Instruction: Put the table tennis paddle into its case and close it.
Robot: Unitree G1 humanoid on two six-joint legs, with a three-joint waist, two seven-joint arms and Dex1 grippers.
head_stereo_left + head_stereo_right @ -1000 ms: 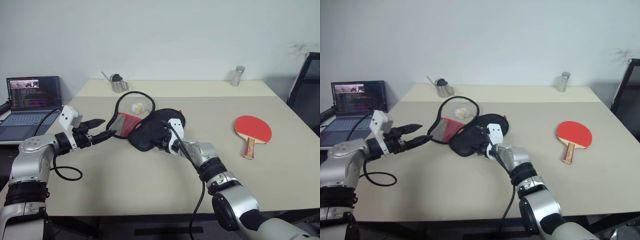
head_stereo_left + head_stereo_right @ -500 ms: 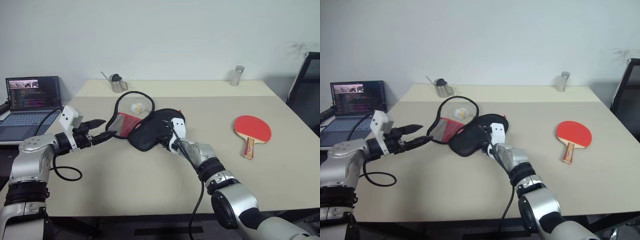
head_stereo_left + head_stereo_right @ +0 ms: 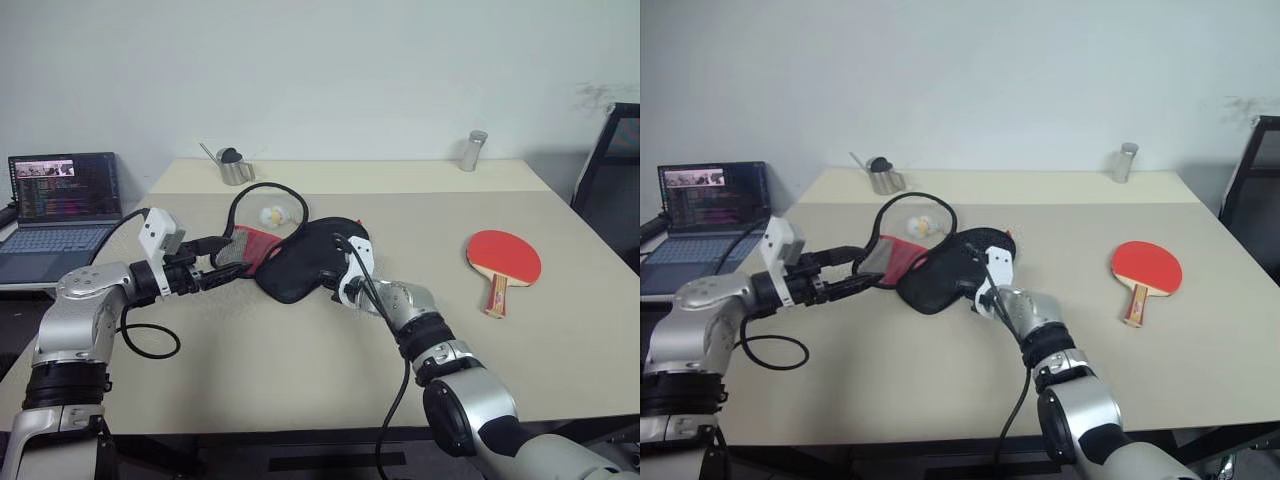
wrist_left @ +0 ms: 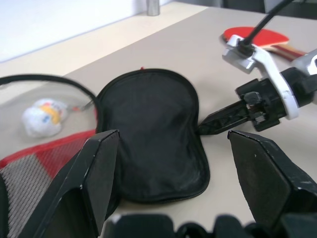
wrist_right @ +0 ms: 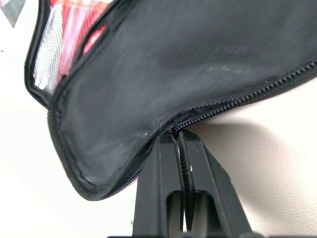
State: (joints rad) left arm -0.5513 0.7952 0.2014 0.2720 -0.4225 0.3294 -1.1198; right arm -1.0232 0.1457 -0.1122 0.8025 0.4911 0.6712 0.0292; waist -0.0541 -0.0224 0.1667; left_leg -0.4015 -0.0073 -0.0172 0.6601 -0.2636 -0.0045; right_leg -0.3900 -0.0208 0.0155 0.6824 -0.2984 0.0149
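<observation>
Since a second ago, my right gripper [image 5: 174,136] has snapped from wide to pinched tight on the zippered edge of the case [image 3: 305,258]; the wrist view shows the two black fingers [image 5: 200,168] pressed together on the black fabric. On the other side, my left gripper [image 3: 225,270] has slid in toward the case and now sits by its red mesh flap, fingers [image 4: 96,171] spread wide with nothing between them. I see the case lying unzipped mid-table, black half on top, red half and a loop of black edging spilling out behind it around a small white crumpled object [image 3: 273,215]. Well off to the right, the table tennis paddle [image 3: 503,259] lies flat, red face up, handle toward me.
</observation>
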